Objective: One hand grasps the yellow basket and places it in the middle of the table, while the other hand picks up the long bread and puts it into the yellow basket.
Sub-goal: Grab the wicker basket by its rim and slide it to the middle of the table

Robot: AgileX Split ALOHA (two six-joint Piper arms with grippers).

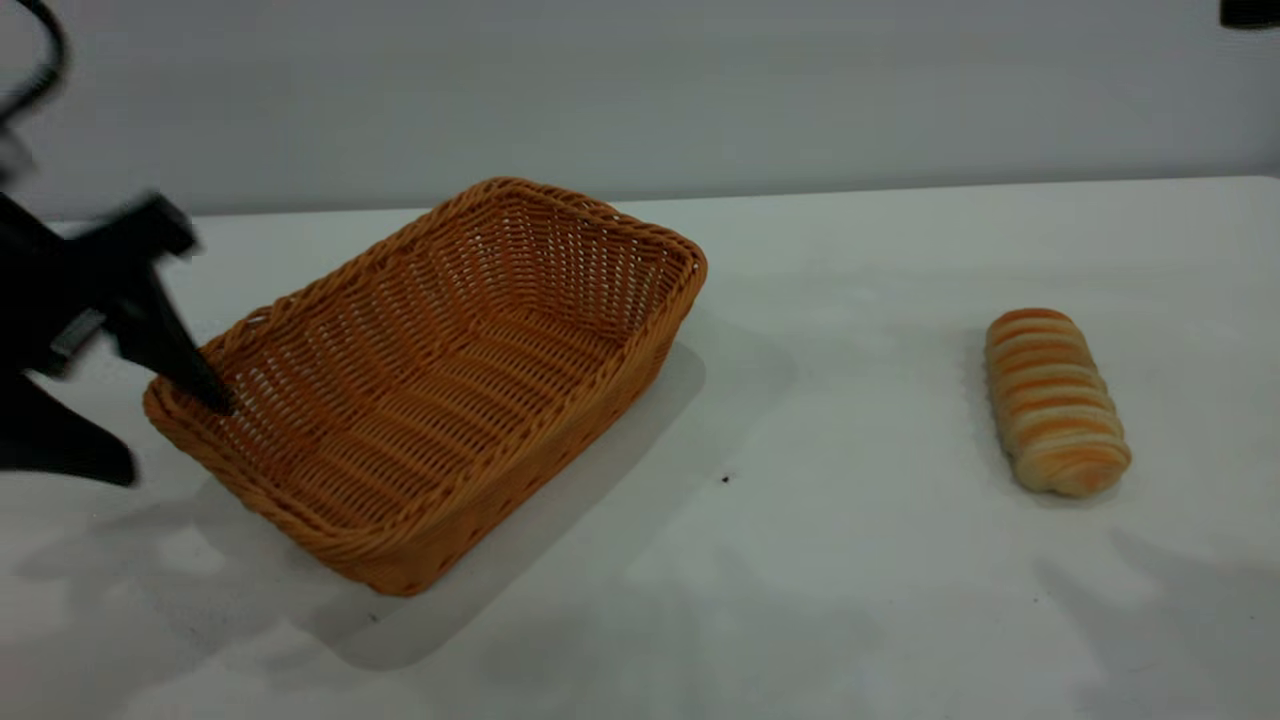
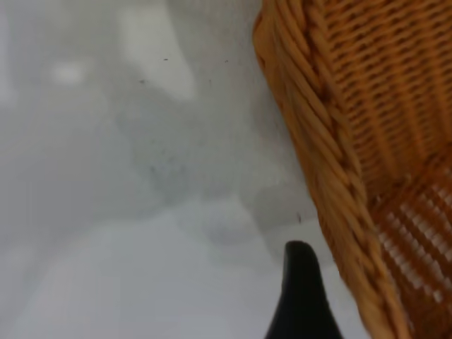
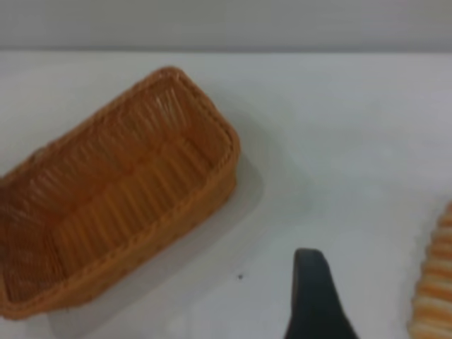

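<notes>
The yellow basket [image 1: 598,214] lies left of the table's middle and holds nothing. My left gripper [image 1: 165,435] is open at the basket's left end. It straddles the braided rim [image 2: 325,141], with one finger [image 1: 190,370] inside the basket and the other outside on the table side. The left wrist view shows one black finger [image 2: 302,296] just outside the rim. The long bread [image 1: 1055,400] lies on the white table [image 1: 850,560] at the right, far from the basket. My right gripper hangs high at the right. One finger [image 3: 314,304] shows, with the bread [image 3: 434,282] to one side and the basket [image 3: 233,152] beyond.
A black part of the right arm [image 1: 1250,12] shows at the top right corner. A grey wall runs behind the table's far edge. A small dark speck [image 1: 725,479] marks the tabletop between basket and bread.
</notes>
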